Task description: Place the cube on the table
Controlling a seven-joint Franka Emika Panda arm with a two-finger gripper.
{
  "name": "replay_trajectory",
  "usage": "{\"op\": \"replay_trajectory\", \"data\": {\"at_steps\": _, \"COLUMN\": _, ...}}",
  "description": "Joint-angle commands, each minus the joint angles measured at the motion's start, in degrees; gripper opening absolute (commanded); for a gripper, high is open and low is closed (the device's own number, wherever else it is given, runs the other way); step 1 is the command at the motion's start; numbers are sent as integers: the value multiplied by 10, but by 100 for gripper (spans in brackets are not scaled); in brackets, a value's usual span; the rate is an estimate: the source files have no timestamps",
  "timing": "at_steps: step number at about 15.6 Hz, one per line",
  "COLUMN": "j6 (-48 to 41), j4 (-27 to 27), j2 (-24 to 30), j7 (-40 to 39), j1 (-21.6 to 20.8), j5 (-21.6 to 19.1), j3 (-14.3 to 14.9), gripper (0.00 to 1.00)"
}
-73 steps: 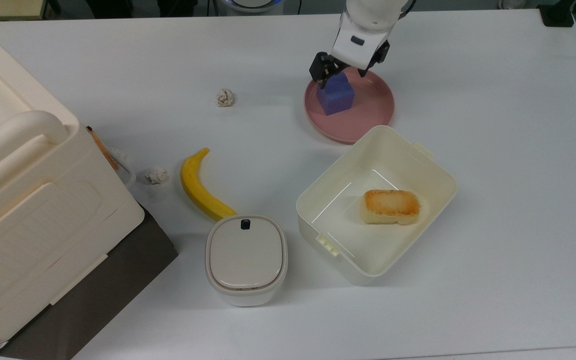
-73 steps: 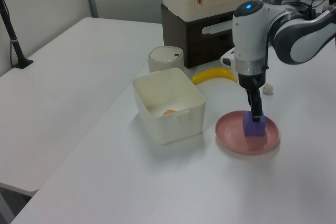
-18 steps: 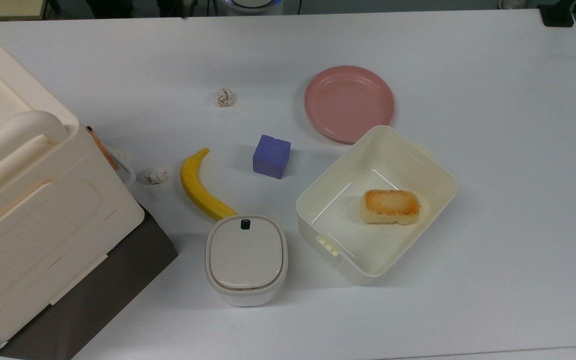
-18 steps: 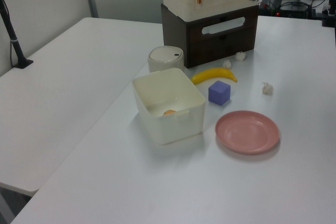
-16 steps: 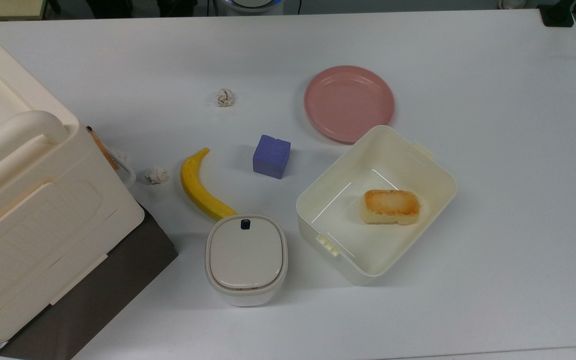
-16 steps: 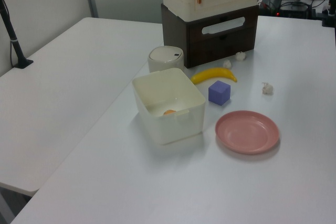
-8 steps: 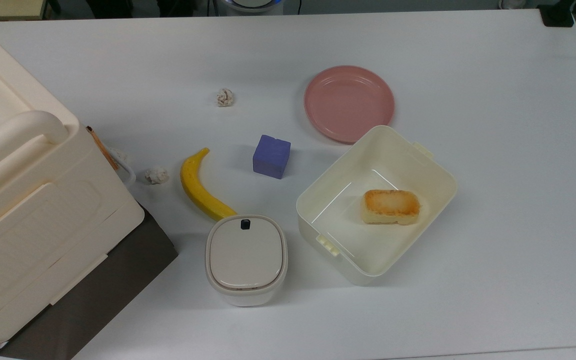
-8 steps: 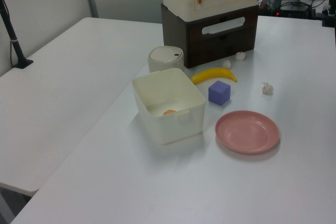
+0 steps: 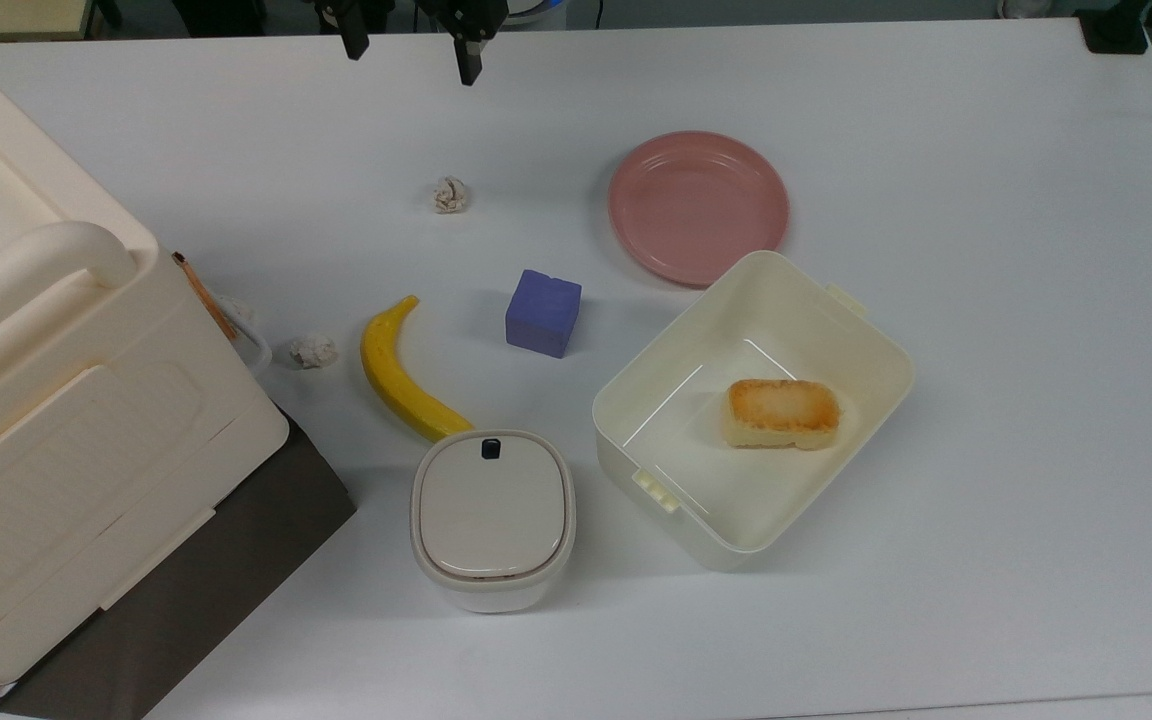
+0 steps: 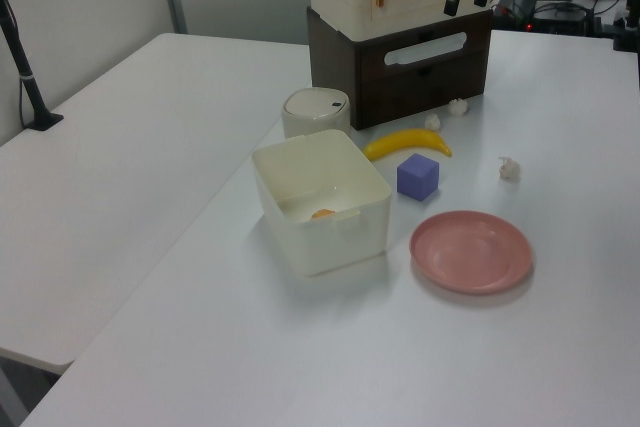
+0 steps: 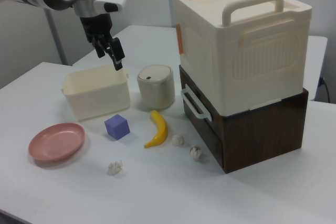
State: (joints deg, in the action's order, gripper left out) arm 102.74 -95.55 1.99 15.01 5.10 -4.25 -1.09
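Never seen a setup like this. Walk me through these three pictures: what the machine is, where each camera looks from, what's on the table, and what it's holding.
The machine is one robot arm ending in a two-finger gripper, a clamp for picking things up. Its fingers are open and hold nothing; it hangs in the air above the table.

One picture looks straight down on the table. The other two look across it from opposite sides, which is why the items swap sides between them.

On the table: a blue-purple cube standing on the bare surface, a banana beside it, an empty pink plate, an open cream tub with a piece of toasted bread inside, a small lidded canister, a few crumpled paper balls, and a big cream box stacked on a dark brown case.
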Motion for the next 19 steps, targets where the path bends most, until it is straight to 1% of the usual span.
{"op": "replay_trajectory", "data": {"at_steps": 1, "j6": -39, "j4": -10, "j2": 13, "j7": -61, "j1": 0, "j5": -3, "j3": 2, "gripper": 100}}
{"op": "replay_trajectory", "data": {"at_steps": 3, "j6": -41, "j4": -9, "j2": 13, "j7": -74, "j1": 3, "j5": -3, "j3": 2, "gripper": 100}}
{"op": "replay_trajectory", "data": {"at_steps": 5, "j6": -52, "j4": -6, "j2": 13, "j7": -112, "j1": 4, "j5": 1, "j3": 6, "gripper": 100}}
{"op": "replay_trajectory", "data": {"at_steps": 6, "j6": -68, "j4": 4, "j2": 13, "j7": -125, "j1": 4, "j5": 1, "j3": 9, "gripper": 100}}
{"op": "replay_trajectory", "data": {"at_steps": 8, "j6": -86, "j4": 12, "j2": 12, "j7": -127, "j1": 4, "j5": 0, "j3": 9, "gripper": 100}}
{"op": "replay_trajectory", "data": {"at_steps": 14, "j6": -82, "j4": 12, "j2": 11, "j7": -146, "j1": 5, "j5": -1, "j3": 10, "gripper": 100}}
{"op": "replay_trajectory", "data": {"at_steps": 19, "j6": -80, "j4": 12, "j2": 11, "j7": -138, "j1": 4, "j5": -6, "j3": 10, "gripper": 100}}
